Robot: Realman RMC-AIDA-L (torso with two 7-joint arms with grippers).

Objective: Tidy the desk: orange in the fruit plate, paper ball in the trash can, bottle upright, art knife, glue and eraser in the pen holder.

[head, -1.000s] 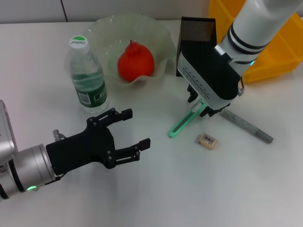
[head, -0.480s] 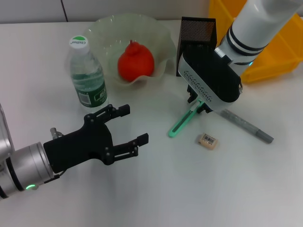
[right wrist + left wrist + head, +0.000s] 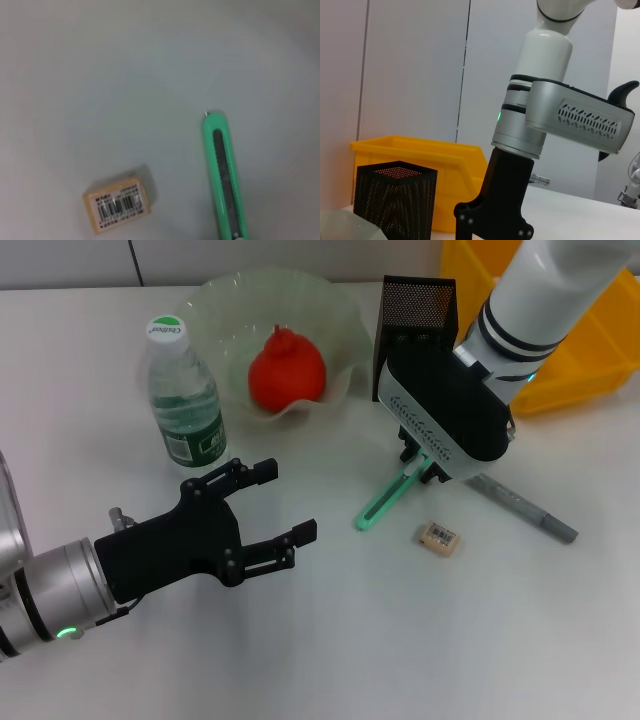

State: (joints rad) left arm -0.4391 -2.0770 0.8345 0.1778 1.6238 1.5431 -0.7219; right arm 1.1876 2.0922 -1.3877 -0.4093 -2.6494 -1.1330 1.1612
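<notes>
Right gripper (image 3: 424, 466) held low over slim mint-green art knife (image 3: 390, 495), knife tail under jaws on white surface (image 3: 330, 640); jaw gap can't tell. Grab pending. Left gripper (image 3: 275, 505) drifted, jaws wide, empty.

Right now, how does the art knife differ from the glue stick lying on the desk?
The art knife is mint green, while the glue is grey. The knife's far end runs under the right pincer; the glue lies mostly clear beside it. From the pincer, the knife slants toward the robot's left, the glue toward its right. Both are slim sticks lying flat on the desk.
</notes>
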